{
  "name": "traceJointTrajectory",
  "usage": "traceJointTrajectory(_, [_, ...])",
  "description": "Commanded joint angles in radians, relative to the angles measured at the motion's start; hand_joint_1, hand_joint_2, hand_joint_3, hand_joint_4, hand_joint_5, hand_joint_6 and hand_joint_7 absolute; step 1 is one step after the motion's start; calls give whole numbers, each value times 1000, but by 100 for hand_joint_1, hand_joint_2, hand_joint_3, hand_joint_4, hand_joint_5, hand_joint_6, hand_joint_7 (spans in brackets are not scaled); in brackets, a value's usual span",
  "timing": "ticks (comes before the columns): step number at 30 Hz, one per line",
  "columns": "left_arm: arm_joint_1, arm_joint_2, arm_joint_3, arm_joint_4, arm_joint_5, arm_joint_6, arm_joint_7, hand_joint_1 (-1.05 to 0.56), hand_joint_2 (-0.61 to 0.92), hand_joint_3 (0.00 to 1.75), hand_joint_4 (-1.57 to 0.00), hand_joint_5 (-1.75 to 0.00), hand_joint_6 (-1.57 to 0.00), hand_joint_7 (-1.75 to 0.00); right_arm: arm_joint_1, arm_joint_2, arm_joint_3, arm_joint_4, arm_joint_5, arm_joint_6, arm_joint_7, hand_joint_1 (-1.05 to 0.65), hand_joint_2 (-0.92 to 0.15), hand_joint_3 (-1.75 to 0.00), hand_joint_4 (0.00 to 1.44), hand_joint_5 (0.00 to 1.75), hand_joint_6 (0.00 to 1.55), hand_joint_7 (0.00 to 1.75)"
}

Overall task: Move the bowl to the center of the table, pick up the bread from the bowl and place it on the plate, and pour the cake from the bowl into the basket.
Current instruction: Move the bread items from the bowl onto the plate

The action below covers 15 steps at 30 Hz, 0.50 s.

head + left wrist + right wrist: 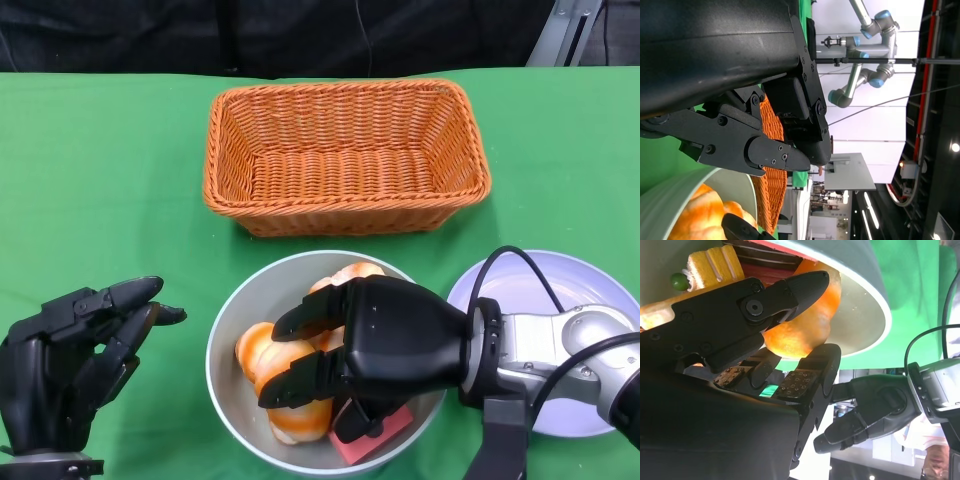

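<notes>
Right hand (345, 365) reaches down into the grey bowl (228, 330), fingers (300, 385) spread more than halfway and curled over an orange bread roll (285, 400); from the right wrist view they sit on either side of the roll (800, 335), but whether they actually clamp it I cannot tell. A pink slab of cake (385, 435) lies under the palm at the bowl's five o'clock, and another roll (350, 272) shows at its twelve o'clock. At nine o'clock from the bowl, the left hand (75, 350) hovers over the green table (100, 180) with fingers apart and nothing in them. At three o'clock from the bowl, the pale plate (585, 290) sits just beside it, partly under the right forearm. Farther off, at twelve o'clock, stands the wicker basket (345, 160).
</notes>
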Motion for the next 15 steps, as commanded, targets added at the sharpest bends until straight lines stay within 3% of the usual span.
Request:
traceJointTrajectory(1, [22,10,4,-24,-7,-1,-2,-29,92,16,-90,-89,-127,-1,7,-4,22,21,-19,16,3,-80,-80,0,93,1,87,0])
traceJointTrajectory(15, [31,-8,4,-72,-5,8,21,-25,92,19,-86,-100,-128,-1,-10,44,82,105,-42,71,-78,-68,-80,0,97,3,99,4])
